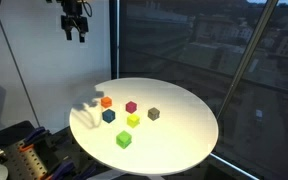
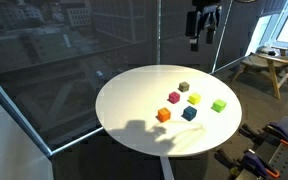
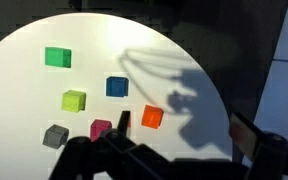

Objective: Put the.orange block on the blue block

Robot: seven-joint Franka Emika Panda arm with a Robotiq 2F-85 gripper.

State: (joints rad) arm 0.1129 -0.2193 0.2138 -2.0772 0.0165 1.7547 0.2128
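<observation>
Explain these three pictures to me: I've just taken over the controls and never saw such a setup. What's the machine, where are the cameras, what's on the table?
The machine is a one-armed robot ending in a two-fingered pincer. Two pictures come from cameras outside the robot, viewing the round white table from different places; in both the pincer hangs high above it. The third comes from a camera on the wrist, looking down; the dark shapes along its bottom edge are the pincer itself. Six small cubes lie apart on the table: orange cube, blue cube, magenta cube, yellow-green cube, grey cube, green cube. The pincer looks open and holds nothing; the orange cube sits beside the blue cube, not yet on it.
</observation>
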